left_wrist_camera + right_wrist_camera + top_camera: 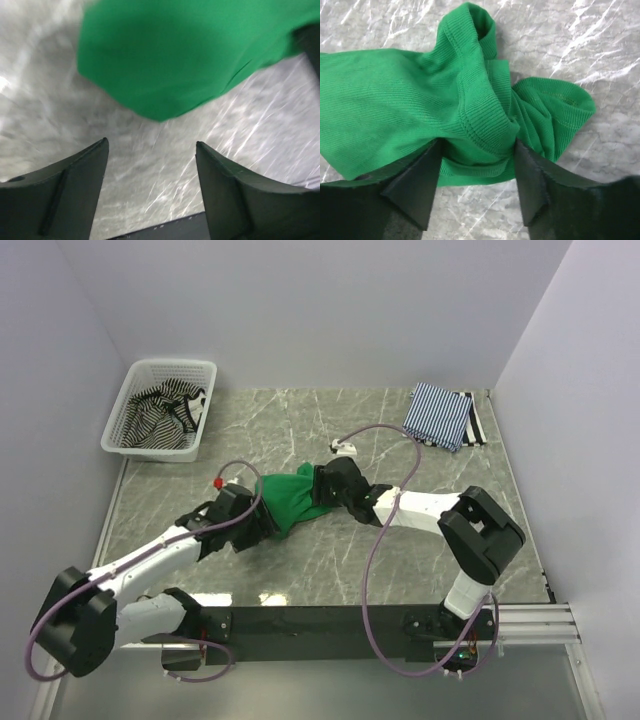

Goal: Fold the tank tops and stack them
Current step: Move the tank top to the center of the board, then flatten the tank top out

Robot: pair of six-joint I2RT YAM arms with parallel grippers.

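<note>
Left jaws: spread wide, empty, just short of the green top (165,55).
Right jaws: closing on a bunched fold of that top.
Place: crumpled on the table (300,420), between both arms.

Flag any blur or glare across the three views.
Left wrist: blur smears the green tank top and marble table. Right wrist: sharp, rib knit legible. Top external: sharp, with a bright glare patch on the table's near edge.
</note>
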